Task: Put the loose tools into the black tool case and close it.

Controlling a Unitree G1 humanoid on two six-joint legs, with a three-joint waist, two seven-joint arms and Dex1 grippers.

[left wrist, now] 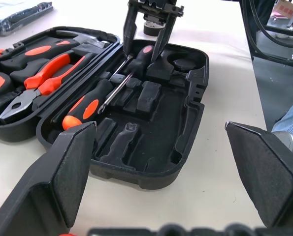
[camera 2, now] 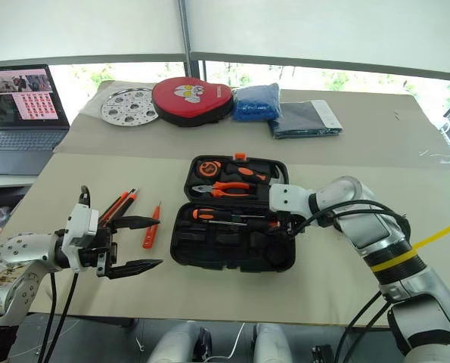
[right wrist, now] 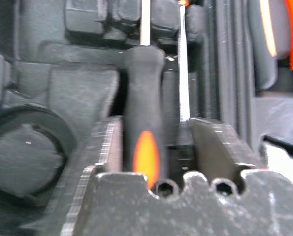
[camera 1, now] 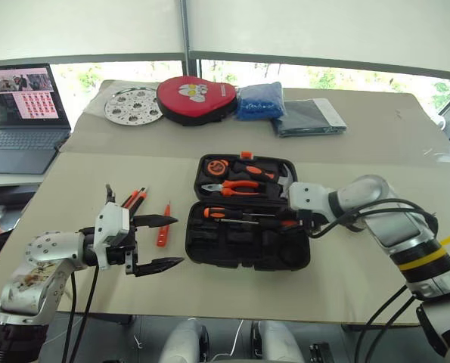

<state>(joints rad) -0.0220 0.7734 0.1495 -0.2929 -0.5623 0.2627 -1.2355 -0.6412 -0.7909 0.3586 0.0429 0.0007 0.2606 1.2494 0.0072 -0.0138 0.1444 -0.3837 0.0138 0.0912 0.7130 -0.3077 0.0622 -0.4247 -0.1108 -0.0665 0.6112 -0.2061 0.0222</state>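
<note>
black tool case (camera 1: pixel 249 242) lies open near the middle of the worktop, lid half toward the far edge holding pliers (camera 1: pixel 236 186) and the rest of the orange set. both screwdrivers are in the tray half: one (left wrist: pixel 84 104) seated toward the case's left end, the second (right wrist: pixel 142 142) at its right end, under the right end effector (left wrist: pixel 147 45). small dark tape roll (left wrist: pixel 184 63) sits on the worktop past the case's right end, its round slot empty. still out on the worktop left of the case: utility knife (camera 1: pixel 134 199) and slim tester pen (camera 1: pixel 163 225), lying side by side, apart from each other. so roughly two of five in, three left, then the close. right arm reaches in from the right edge, wrist angled down into the tray; its fingers (right wrist: pixel 212 145) straddle the second screwdriver's handle with a gap on one side, so i'd read that as letting go, not a firm pinch. left end effector (camera 1: pixel 158 242) hovers near the front-left of the case, aimed toward it, spread wide, empty.
</note>
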